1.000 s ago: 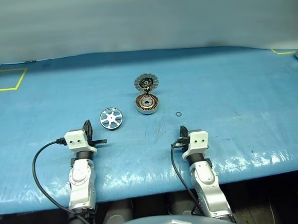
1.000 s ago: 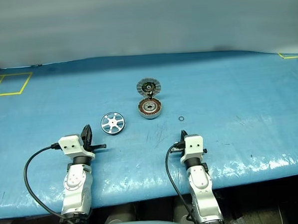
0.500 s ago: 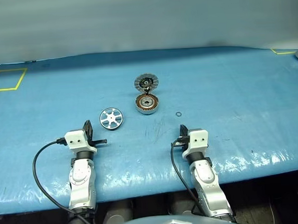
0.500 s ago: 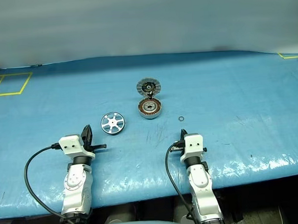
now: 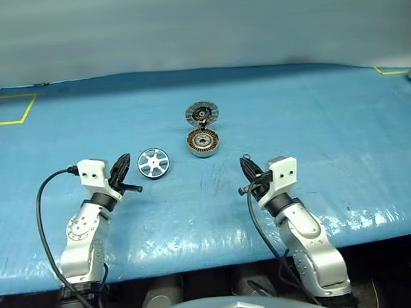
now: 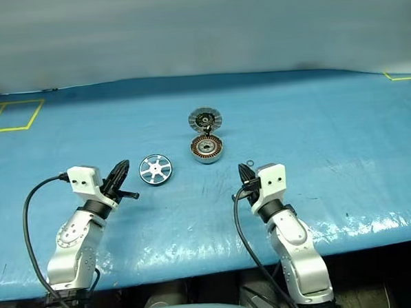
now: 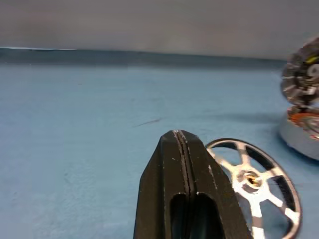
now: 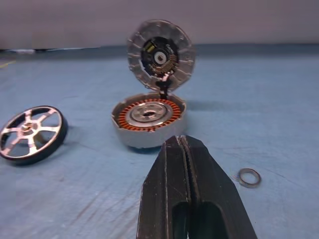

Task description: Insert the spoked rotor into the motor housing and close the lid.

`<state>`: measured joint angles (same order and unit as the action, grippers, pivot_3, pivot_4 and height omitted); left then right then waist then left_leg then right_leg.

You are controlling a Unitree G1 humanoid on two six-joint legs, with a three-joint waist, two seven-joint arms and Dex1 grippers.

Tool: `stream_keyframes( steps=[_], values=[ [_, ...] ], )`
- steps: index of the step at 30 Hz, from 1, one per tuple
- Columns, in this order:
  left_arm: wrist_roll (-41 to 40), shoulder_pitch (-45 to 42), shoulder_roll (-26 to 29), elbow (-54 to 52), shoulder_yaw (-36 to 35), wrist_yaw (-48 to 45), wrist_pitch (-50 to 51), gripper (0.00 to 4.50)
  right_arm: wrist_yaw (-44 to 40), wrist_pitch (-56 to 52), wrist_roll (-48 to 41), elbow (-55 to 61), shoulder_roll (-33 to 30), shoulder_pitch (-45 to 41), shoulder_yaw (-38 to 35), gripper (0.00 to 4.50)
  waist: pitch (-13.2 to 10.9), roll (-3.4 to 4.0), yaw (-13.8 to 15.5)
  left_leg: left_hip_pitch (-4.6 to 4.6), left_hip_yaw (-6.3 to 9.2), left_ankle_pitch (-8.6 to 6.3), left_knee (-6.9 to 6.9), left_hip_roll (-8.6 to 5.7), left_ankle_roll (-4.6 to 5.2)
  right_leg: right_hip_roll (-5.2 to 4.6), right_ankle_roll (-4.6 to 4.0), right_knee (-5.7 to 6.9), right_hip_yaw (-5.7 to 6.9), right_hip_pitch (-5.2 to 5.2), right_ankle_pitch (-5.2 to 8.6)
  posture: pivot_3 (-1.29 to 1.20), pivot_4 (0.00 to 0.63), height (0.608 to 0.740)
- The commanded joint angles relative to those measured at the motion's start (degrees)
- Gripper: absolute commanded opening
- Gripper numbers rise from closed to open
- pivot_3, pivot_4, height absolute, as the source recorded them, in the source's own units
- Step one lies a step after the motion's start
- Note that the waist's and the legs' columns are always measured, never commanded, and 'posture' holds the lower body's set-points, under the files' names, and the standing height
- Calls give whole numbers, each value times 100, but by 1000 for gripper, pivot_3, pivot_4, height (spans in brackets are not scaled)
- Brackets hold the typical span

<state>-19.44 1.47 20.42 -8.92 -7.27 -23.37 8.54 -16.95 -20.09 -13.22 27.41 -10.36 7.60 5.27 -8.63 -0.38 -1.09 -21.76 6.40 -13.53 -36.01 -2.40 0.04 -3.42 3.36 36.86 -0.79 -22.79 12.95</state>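
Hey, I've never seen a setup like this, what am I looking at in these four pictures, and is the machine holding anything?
This is a humanoid robot with two arms, each ending in a black two-fingered claw. The two wide pictures come from a camera pair on its head, looking down over its arms at a blue table. The two close-ups come from cameras on its wrists, looking along each claw's fingers.

On the table lie a spoked rotor, a shiny silver wheel, and a motor housing, a round metal cup with a copper-coloured ring inside. Its lid stands open at the far rim. A tiny ring washer lies nearby.

The left claw sits near the rotor, and the right claw is in front of the housing. Both are shut and hold nothing.
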Motion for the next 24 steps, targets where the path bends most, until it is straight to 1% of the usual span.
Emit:
stream_keyframes(
  steps=[1, 2, 3, 4, 5, 6, 7, 9, 10, 11, 12, 16, 19, 23, 24],
  values=[
    [90, 31, 328, -370, 170, -363, 279, 903, -308, -486, -150, 390, -463, -60, -105, 944, 0, 1, -1, 0, 0, 0, 0, 0, 0, 0, 0, 0, -1, 0, 0, 0, 150, 740],
    [56, 26, 352, -392, 173, -395, 316, 1198, -341, -578, -155, 422, -575, -67, -83, 1265, 0, 1, 2, 1, -1, 0, 0, 0, 0, 0, -18, 0, -1, 0, 10, 0, 150, 740],
    [14, 22, 361, -413, 170, -432, 364, 1574, -354, -635, -148, 440, -653, -71, -54, 1627, -1, 1, 3, 1, -2, 0, 0, 1, 0, 0, -24, 0, -1, 0, 14, 0, 150, 740],
    [2, 24, 388, -433, 182, -480, 413, 1857, -377, -692, -134, 447, -724, -77, -17, 1904, -1, 1, 3, 1, -2, 0, 0, 1, 0, 0, -25, 1, -1, 0, 15, 0, 150, 740],
    [28, 36, 414, -446, 202, -518, 448, 2264, -396, -732, -106, 449, -776, -79, 27, 2282, -1, 1, 3, 1, -2, 0, 0, 2, 0, 0, -24, 2, -1, -1, 14, 0, 150, 740],
    [37, 49, 429, -456, 219, -554, 487, 2534, -397, -760, -93, 447, -792, -83, 59, 2586, -1, 0, 3, 1, -2, 1, 0, 2, -1, 0, -24, 2, 0, -1, 14, 0, 150, 740],
    [34, 61, 437, -467, 232, -580, 528, 2931, -395, -781, -92, 448, -796, -86, 83, 2968, -1, 0, 2, 1, -2, 0, 0, 3, -1, 0, -23, 2, -1, -1, 14, 0, 150, 740],
    [54, 103, 465, -506, 284, -644, 601, 3543, -391, -811, -76, 447, -794, -93, 135, 3556, -1, -1, 5, 0, -2, 0, 0, 2, -1, -1, -21, 1, -1, -1, 13, 0, 150, 740],
    [83, 126, 477, -522, 312, -658, 627, 3922, -390, -822, -57, 440, -794, -101, 163, 3923, -1, -1, 7, 0, -2, 0, 0, 1, -1, -3, -21, 1, -2, -1, 13, 0, 150, 740],
    [91, 146, 485, -532, 338, -675, 658, 4211, -389, -832, -27, 429, -801, -117, 199, 4238, -1, -1, 8, 0, -3, 0, 0, 0, 0, -4, -21, 1, -3, -1, 13, 0, 150, 740],
    [84, 162, 488, -540, 361, -690, 687, 4486, -380, -840, 3, 413, -801, -140, 233, 4481, -2, -2, 8, 0, -4, 0, 0, 0, 0, -5, -21, -1, -4, -1, 13, 0, 150, 740],
    [97, 195, 485, -594, 428, -723, 769, 4486, -233, -1004, 136, 348, -761, -357, 301, 4481, -3, -4, 18, 0, -3, 0, 0, 1, -1, -4, -21, 0, -3, -2, 13, 0, 150, 740],
    [265, 195, 447, -563, 468, -562, 760, 4486, -119, -1485, 39, 303, -684, -656, 238, 4481, -4, -4, 19, 0, -4, 1, -1, 1, -1, -4, -21, 1, -3, -2, 13, 0, 150, 740],
    [132, 222, 432, -662, 589, -769, 848, 4486, -472, -2089, 271, 138, -1174, -1597, 604, 4481, -6, -5, 21, 0, -7, 1, -2, -2, -1, -5, -21, 0, -5, -2, 12, 0, 150, 740],
    [77, 242, 460, -702, 638, -867, 907, 4486, -622, -2306, 437, -1, -1411, -1976, 847, 4481, -9, -5, 12, 0, -8, 1, -2, -2, -1, -5, -20, -1, -5, -2, 12, 0, 150, 740]
  ],
)
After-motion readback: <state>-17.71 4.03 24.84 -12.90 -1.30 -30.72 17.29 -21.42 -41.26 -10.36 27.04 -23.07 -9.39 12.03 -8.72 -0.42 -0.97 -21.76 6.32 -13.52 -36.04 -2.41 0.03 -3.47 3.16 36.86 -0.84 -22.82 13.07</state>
